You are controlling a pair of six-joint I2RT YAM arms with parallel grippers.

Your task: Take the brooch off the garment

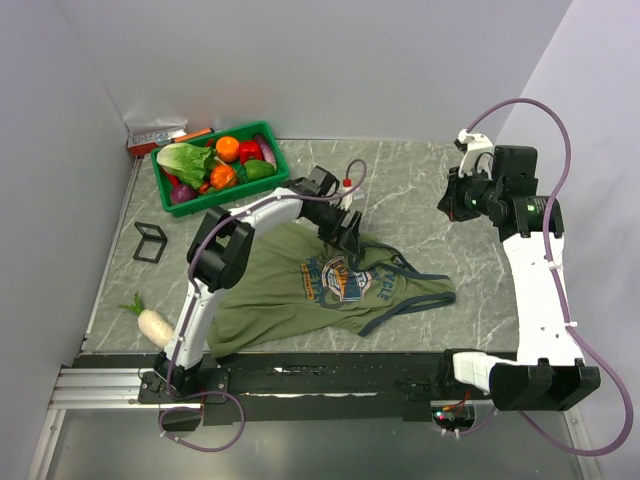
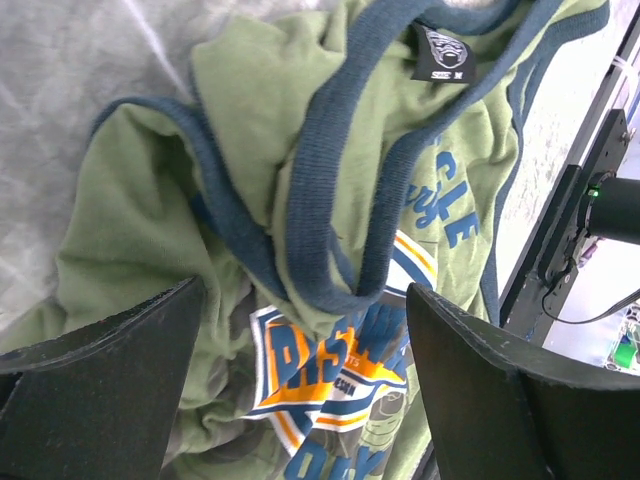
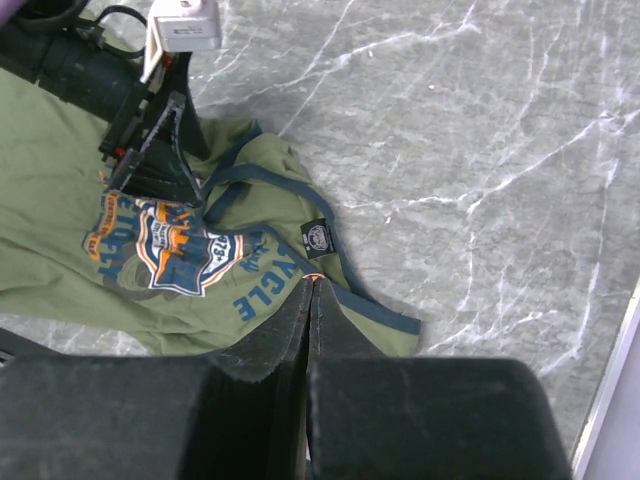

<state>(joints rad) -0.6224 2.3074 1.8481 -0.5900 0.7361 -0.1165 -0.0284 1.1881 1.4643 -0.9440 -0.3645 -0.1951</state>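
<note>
Garment (image 1: pixel 268 302) olive-green, trim (image 2: pixel 318 190) navy, graphic (image 1: pixel 338 278) orange-blue; table (image 1: pixel 420 190) grey marble.

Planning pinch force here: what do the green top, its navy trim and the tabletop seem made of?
The garment: soft matte knit, likely cotton jersey; it wrinkles and folds loosely. The navy trim: ribbed knit, fine ridges show. The tabletop: smooth grey marble or marble-print laminate, white veins; which one is unclear.

Left end effector (image 2: pixel 305 300) spread; right end effector (image 3: pixel 310 288) closed.
</note>
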